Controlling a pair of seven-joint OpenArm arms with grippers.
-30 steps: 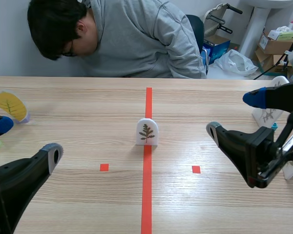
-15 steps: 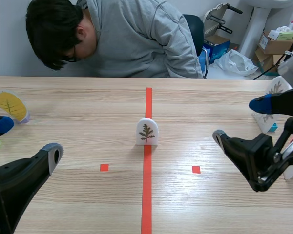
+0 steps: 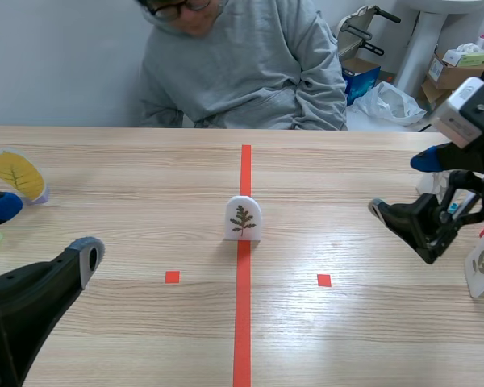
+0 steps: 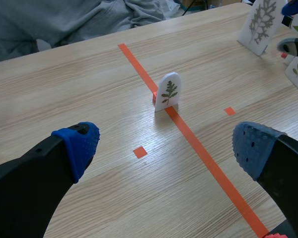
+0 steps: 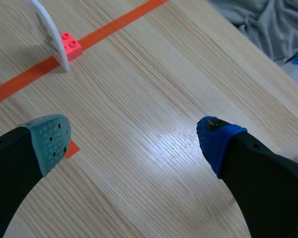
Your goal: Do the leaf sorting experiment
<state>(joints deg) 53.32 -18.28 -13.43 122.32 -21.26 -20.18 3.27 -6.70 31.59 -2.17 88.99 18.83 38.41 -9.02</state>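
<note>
Table [image 3: 145, 322]: pale wood-grain laminate with a slight sheen. An orange-red tape line [image 3: 243, 330] runs down its middle.

Centre leaf card [image 3: 243, 218]: flat, white and arch-topped. It stands upright on the tape line, between the two arms and well apart from both. The face carries a printed green sprig with feathery side leaflets. In the right wrist view a red studded brick [image 5: 69, 43] sits against its back as a foot.

Left gripper [image 3: 42, 232]: low at the near left, fingers spread wide, nothing between them. Its pads are blue, soft and dimpled.

Right gripper [image 3: 404, 185]: at the far right, lowered a little, jaws wide and empty. One pad [image 5: 49, 141] is grey-green, the other blue, and both are dotted.

Yellow leaf card [image 3: 16, 174]: rounded, at the left edge, tilted.

Right side: a small white card with a green leaf [image 3: 482, 262], upright, and beside it a taller branching-leaf card [image 4: 260, 22].

Person [image 3: 242, 64]: seated across the table in a grey, softly creased sweatshirt.
</note>
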